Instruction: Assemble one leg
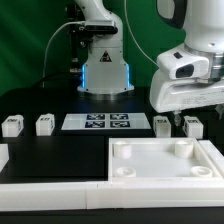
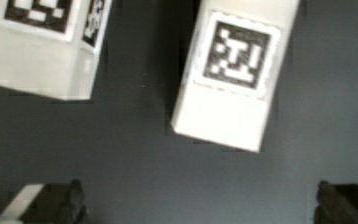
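Several small white legs with black-and-white tags lie in a row on the black table. Two are at the exterior view's left [image 1: 12, 126] [image 1: 44, 124] and two at its right [image 1: 164, 125] [image 1: 193, 127]. My gripper [image 1: 183, 115] hangs just above the right pair, open and empty. In the wrist view, one leg [image 2: 238, 72] lies ahead of the open gripper [image 2: 197, 205], apart from it. A second leg [image 2: 43, 45] lies beside that one. Only the two dark fingertips [image 2: 51, 202] show at the frame edge, spread wide. The large white tabletop [image 1: 120, 172] with corner sockets lies at the front right.
The marker board [image 1: 97, 122] lies flat between the two pairs of legs. A white L-shaped rail [image 1: 50, 190] runs along the front left edge. The arm's base with a blue light [image 1: 105, 72] stands behind the table's middle.
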Motion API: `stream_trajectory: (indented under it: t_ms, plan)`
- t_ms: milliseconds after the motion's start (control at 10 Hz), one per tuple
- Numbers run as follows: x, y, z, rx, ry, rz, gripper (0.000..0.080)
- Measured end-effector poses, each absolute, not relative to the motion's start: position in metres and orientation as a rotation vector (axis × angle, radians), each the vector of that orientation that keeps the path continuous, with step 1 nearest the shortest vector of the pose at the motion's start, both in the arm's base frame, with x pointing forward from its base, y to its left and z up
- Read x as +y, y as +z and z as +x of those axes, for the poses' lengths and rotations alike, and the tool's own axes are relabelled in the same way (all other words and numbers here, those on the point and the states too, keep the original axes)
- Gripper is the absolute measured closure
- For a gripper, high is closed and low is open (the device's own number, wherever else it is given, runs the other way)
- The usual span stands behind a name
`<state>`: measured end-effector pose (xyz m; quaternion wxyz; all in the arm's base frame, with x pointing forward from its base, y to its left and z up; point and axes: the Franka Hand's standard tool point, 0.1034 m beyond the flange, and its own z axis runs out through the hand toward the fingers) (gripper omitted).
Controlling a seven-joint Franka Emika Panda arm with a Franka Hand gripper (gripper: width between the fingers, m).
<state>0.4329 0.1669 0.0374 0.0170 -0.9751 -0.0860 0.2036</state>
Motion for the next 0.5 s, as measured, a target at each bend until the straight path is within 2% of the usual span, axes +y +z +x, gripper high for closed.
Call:
stream_trajectory:
  t_ms: [300, 500]
  plan:
    - [0.1681, 0.0353, 0.4314, -0.277, 0.945, -2.966, 0.0150]
    - [0.1700, 0.0320, 0.4316, -0.252, 0.937, -2.974, 0.0150]
